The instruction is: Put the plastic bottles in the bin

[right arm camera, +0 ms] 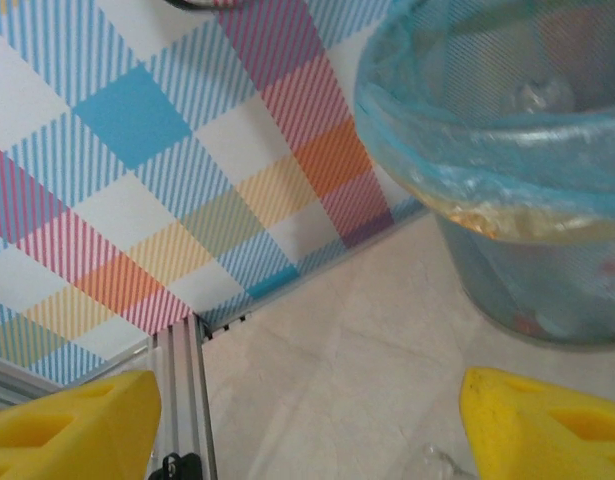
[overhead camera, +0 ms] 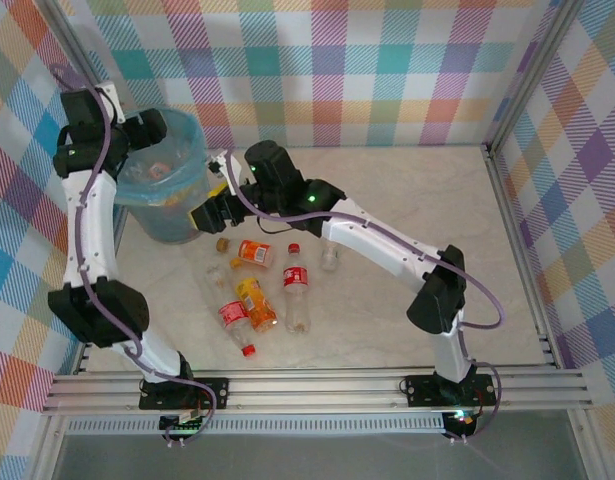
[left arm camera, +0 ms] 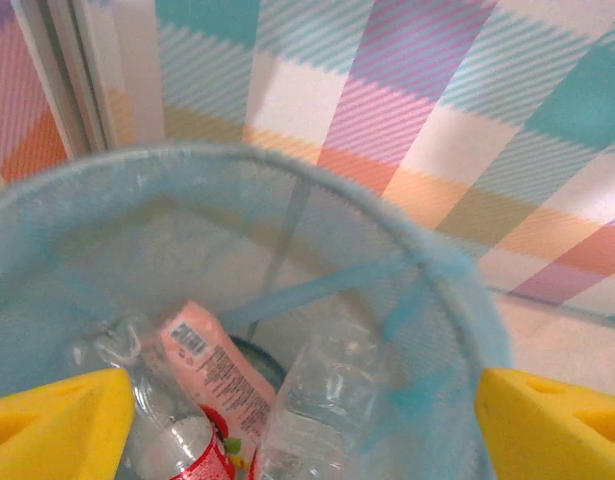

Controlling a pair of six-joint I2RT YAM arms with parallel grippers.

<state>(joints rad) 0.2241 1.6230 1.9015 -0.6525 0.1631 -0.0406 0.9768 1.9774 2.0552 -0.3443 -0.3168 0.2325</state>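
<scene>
A: What do we have, biggest first?

B: We see the table (overhead camera: 407, 200), pale and walled in plaid. At its far left stands the bin (overhead camera: 175, 222), with its blue bag folded over the rim.

A: And the arms?

B: The left arm (overhead camera: 87, 210) rises along the table's left edge to the bin. The right arm (overhead camera: 387, 245) stretches across the table toward it.

A: How do we read the grippers?

B: The left gripper (left arm camera: 307, 425) hangs over the bin's mouth. Its yellow fingers (left arm camera: 57, 425) are spread wide with nothing between them. The right gripper (right arm camera: 307, 430) sits high, just beside the bin's wall, spread just as wide and also empty.

A: Where are the bottles (overhead camera: 255, 300)?

B: Some lie in the bin. In the left wrist view we make out a pink-labelled one (left arm camera: 212, 365), a clear one (left arm camera: 322, 400) and a red-labelled one (left arm camera: 187, 445). The rest lie in a cluster on the table near the bin, between the arms. Among them are a red-capped one (overhead camera: 295, 278), an orange-labelled one (overhead camera: 254, 252) and a small clear one (overhead camera: 330, 258).
</scene>
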